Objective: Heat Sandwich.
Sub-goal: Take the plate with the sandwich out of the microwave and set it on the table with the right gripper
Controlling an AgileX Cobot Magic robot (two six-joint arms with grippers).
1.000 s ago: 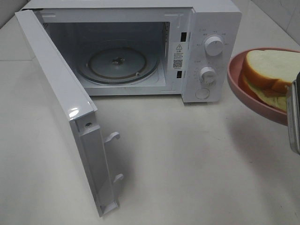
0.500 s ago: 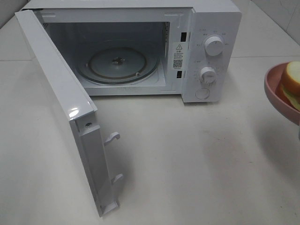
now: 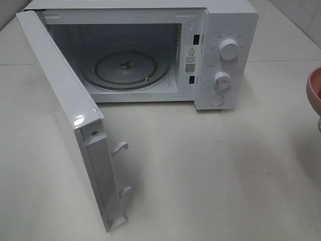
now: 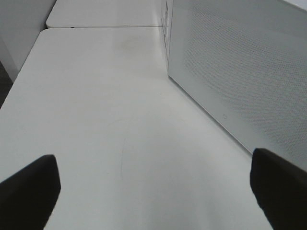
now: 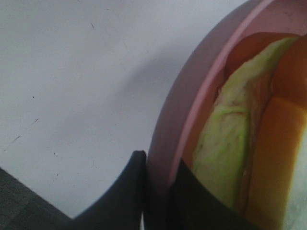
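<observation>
The sandwich (image 5: pixel 225 143), pale cream with a yellow layer, lies in the round pink dish (image 5: pixel 192 96). My right gripper (image 5: pixel 160 191) is shut on the dish's rim, one finger outside and one inside. In the exterior high view only a sliver of the pink dish (image 3: pixel 314 93) shows at the right edge, held above the table; the sandwich is out of that view. The white microwave (image 3: pixel 220 60) stands at the back with its door (image 3: pixel 65 110) swung wide and the glass turntable (image 3: pixel 125 68) bare. My left gripper (image 4: pixel 156 191) hangs open over the table, holding nothing.
The open door juts toward the table's front on the left. The left wrist view has a white perforated panel of the microwave (image 4: pixel 240 62) close beside the left gripper. White tabletop (image 3: pixel 210 170) stretches in front of the microwave. Two knobs (image 3: pixel 228 49) sit on its right panel.
The pink dish with the sandwich has moved right, from beside the microwave's knobs to almost out of the exterior high view. Microwave and door have not moved.
</observation>
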